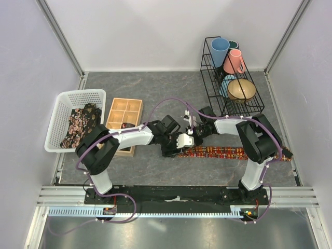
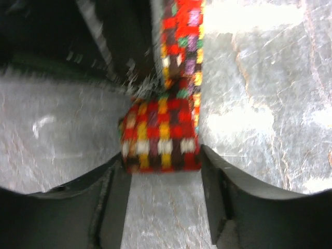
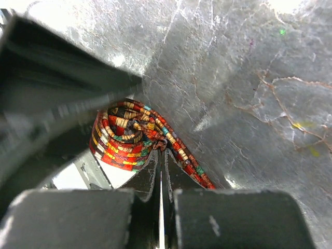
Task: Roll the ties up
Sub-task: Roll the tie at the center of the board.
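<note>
the tie [image 1: 223, 152] lies along the surface [image 1: 155, 88], its left end rolled. the left gripper [image 2: 165, 163] flanks that roll [image 2: 161, 137] closely; squeezing or not, i cannot tell. the right gripper [image 3: 162, 155], closed, touches the roll.

On the grey mottled tabletop [image 1: 155, 88], 4 things: a white plastic basket [image 1: 62, 98] at the left edge, a wooden tray [image 1: 124, 99] just beside it, a black wire rack [image 1: 205, 78] at the back right, and 1 red-checked tie [image 1: 223, 152] stretched flat across the front, its tray-side end rolled up.
</note>
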### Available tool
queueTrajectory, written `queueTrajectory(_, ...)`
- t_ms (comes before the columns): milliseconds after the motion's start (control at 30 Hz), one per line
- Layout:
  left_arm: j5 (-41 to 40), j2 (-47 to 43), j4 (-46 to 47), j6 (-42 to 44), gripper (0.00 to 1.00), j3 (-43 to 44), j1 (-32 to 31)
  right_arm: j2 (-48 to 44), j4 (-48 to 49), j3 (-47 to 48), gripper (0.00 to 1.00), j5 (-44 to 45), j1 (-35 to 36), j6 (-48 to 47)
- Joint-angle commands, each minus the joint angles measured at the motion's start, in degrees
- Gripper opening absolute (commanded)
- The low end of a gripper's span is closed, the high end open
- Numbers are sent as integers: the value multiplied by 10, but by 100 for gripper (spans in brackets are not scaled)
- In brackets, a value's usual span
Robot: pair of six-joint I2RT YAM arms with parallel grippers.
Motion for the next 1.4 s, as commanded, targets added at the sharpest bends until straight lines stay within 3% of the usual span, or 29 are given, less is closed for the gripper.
queueTrajectory(0,39,-45,-4,-26,66,-20,35,6,-1,-2,0,40,5,-33)
queueTrajectory(133,95,-97,47,-32,73,-56,54,-1,21,-12,0,48,8,-17)
queueTrajectory(267,115,-88,52,-45,73,-56,53,-2,43,-17,0,52,14,3)
queueTrajectory(700,0,10,82,-37,77,6,-15,-16,55,-16,0,34,19,27)
queueTrajectory(833,-10,7,74,-17,54,-1,-19,-21,56,-15,0,26,19,33)
queueTrajectory(1000,-11,6,59,-24,44,0,-20,-27,54,-8,0,26,21,37)
queueTrajectory(1100,-15,6,61,-24,21,-7,-20,-25,32,12,2,7,23,27)
queueTrajectory(1300,-31,-5,43,-17,9,-10,-21,-66,-88,62,35,26,-1,-87)
queueTrajectory(1367,-37,-7,39,-10,8,-18,-21,-67,-138,77,37,42,-9,-132)
